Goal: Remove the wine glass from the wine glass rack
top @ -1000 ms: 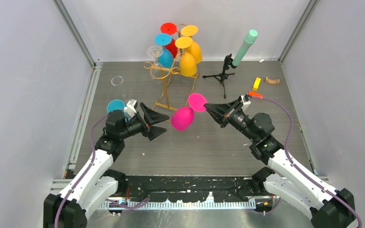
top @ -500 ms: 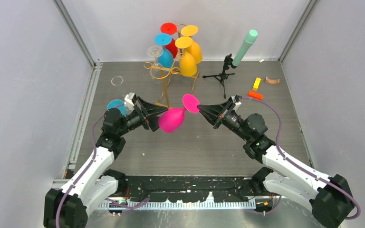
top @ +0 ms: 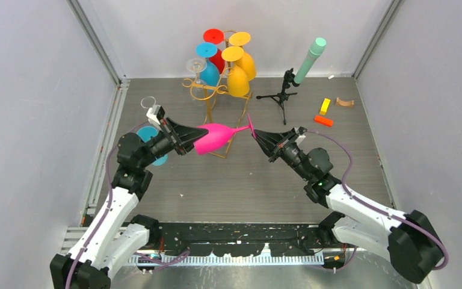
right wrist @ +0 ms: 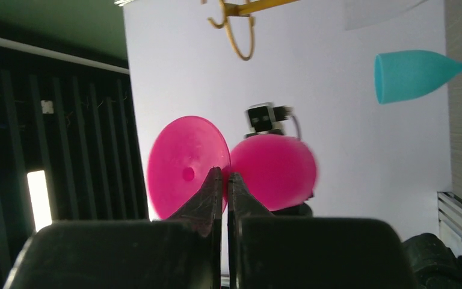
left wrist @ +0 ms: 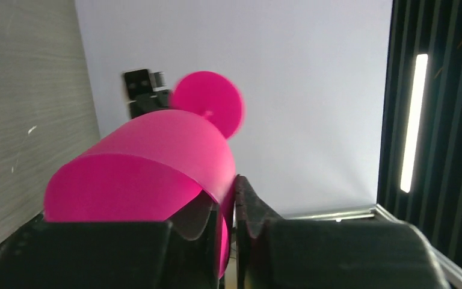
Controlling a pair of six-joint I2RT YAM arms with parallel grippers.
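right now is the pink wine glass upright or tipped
Tipped: the pink wine glass lies sideways in the air, bowl at the left gripper, foot at the right gripper.

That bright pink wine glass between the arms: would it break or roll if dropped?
The bright pink wine glass looks opaque, matte, so probably plastic: light, hardly fragile. Lying down, its round bowl and disc foot would likely roll in a curve. The left gripper pinches its thin rim, which may flex.

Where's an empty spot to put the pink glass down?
The grey table is bare between the left arm and right arm, on the near side of the pink wine glass. Crowded at the back: tall gold wire rack of coloured glasses, black tripod, orange block, yellow block.
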